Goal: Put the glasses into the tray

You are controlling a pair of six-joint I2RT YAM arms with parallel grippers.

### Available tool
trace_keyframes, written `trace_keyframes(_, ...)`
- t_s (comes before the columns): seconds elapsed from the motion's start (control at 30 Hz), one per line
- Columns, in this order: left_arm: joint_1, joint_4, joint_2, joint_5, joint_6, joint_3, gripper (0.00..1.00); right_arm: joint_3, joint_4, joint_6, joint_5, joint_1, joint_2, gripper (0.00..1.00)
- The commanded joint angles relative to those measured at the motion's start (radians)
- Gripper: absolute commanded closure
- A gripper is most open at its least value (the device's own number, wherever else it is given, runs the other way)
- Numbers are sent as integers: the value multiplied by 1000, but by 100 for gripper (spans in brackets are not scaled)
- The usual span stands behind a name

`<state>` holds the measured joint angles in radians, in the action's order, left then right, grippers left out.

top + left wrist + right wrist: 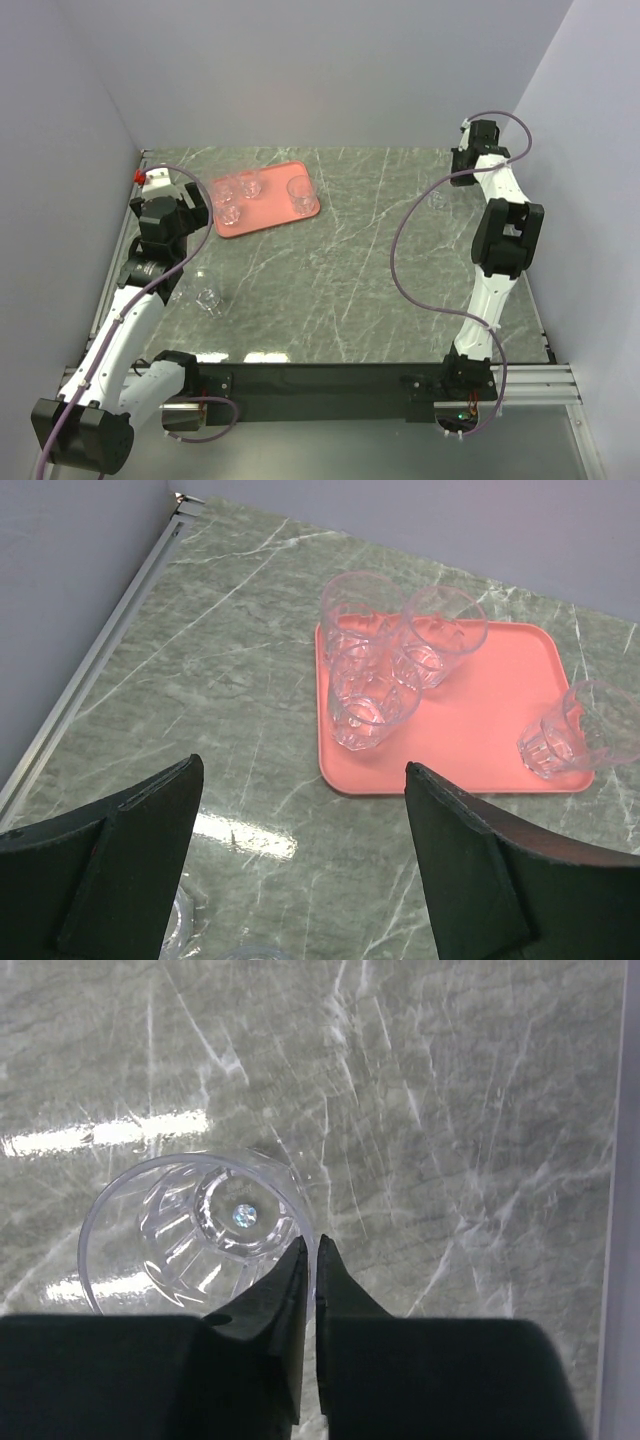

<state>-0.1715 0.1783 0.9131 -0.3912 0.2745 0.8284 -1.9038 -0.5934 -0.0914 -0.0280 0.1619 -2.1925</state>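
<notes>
The salmon-red tray (268,215) lies at the back left and holds several clear glasses, one of them (299,190) near its right end. In the left wrist view the tray (470,750) shows a cluster of three glasses (370,700) and one apart (575,730). My left gripper (197,207) (305,770) is open and empty, just left of the tray. Another glass (208,297) stands on the table below it. My right gripper (455,180) (314,1250) is shut and empty, just over the edge of a glass's rim.
The marble table top (350,270) is walled on the left, back and right. A metal rail (90,670) runs along its left edge. Parts of glasses (180,925) show under my left gripper. A purple cable (400,260) loops left of the right arm.
</notes>
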Motion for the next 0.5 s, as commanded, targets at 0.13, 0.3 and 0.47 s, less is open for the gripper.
trace_keyframes(0.13,3,-39,-26,-6,-12,0,13,81,17,-76,-173,7,114,100)
trace_keyframes(0.3,4,-40,-40,2,-11,0,13,175,-31,-247,-438,-16,247,100)
trace_keyframes(0.47,3,-40,-48,8,-9,1,13,242,-59,-347,-518,-131,335,100)
